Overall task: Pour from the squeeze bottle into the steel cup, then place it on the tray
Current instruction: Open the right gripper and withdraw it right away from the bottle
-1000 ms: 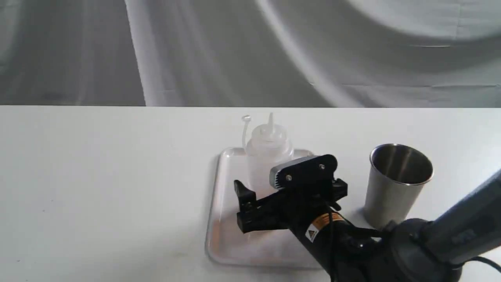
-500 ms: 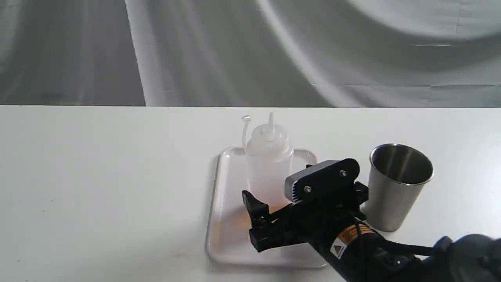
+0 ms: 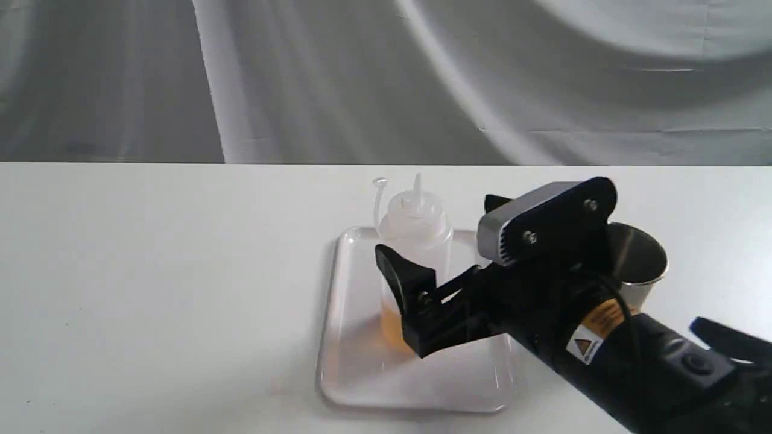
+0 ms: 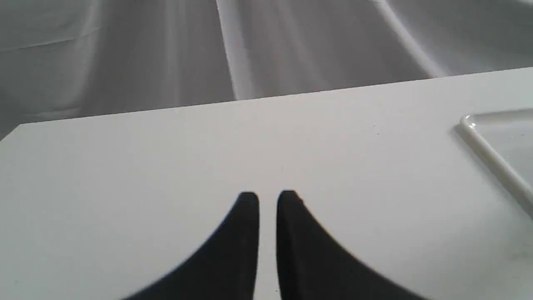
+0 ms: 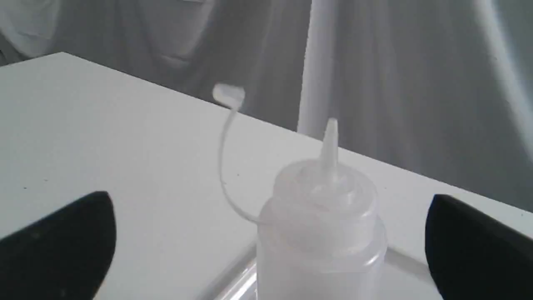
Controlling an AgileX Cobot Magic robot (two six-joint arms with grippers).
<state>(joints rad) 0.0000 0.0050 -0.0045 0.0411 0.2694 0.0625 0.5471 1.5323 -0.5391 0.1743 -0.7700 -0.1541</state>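
Observation:
The squeeze bottle (image 3: 416, 238) stands upright on the white tray (image 3: 330, 337), cap tethered off to its side and amber liquid at its base. My right gripper (image 3: 439, 229) is open and raised in front of the bottle, not touching it. In the right wrist view the bottle (image 5: 322, 233) stands between and beyond the spread black fingers (image 5: 62, 243) of that gripper (image 5: 270, 202). The steel cup (image 3: 642, 259) stands right of the tray, mostly hidden behind my right wrist. My left gripper (image 4: 267, 198) hovers over bare table with only a thin gap and nothing between its fingers.
The white table (image 3: 151, 289) stretches left of the tray, with grey cloth hanging behind its far edge. A corner of the tray (image 4: 491, 160) shows in the left wrist view. My right arm (image 3: 651, 361) crosses the front right corner.
My right gripper has pulled back from low beside the bottle, then risen and shifted right, now covering much of the cup. The bottle stays standing on the tray.

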